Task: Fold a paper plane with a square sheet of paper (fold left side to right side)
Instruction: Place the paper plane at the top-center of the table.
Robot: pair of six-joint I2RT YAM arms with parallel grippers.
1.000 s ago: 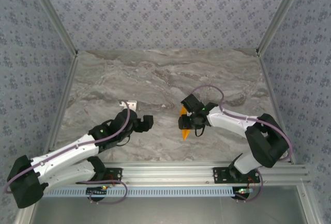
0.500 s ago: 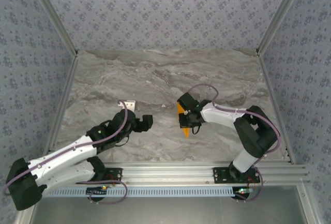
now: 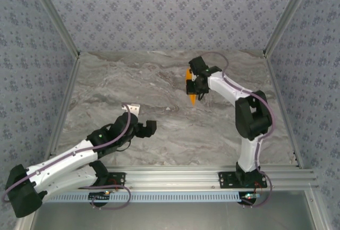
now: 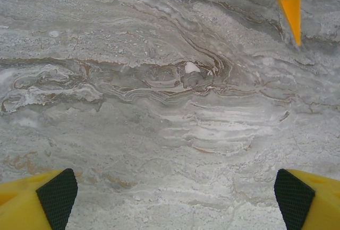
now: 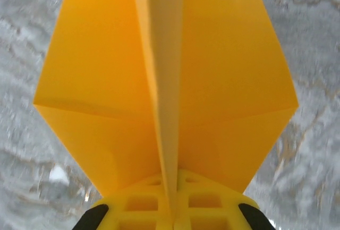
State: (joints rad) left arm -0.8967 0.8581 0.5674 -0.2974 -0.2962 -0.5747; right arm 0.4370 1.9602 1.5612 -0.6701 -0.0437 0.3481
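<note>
Overhead, my right gripper (image 3: pixel 195 84) holds the paper plane (image 3: pixel 192 97) over the far half of the bench (image 3: pixel 133 76), right of centre, with the nose pointing toward the near edge. On the right wrist camera the 2 yellow fingers (image 5: pixel 143 206) are pressed together on the plane's raised centre fold. The matte orange-yellow paper spreads to either side in 2 flat wings with crisp, straight creases. I can't tell whether the nose touches the surface. My left gripper (image 3: pixel 151 127) hovers over the near-left part of the bench, well apart from the plane, its jaws spread wide with nothing between the black pads (image 4: pixel 56 193). Open grey, marble-veined bench top runs between the 2 grippers and out to the metal rails (image 3: pixel 62 110) along the left and right edges.
</note>
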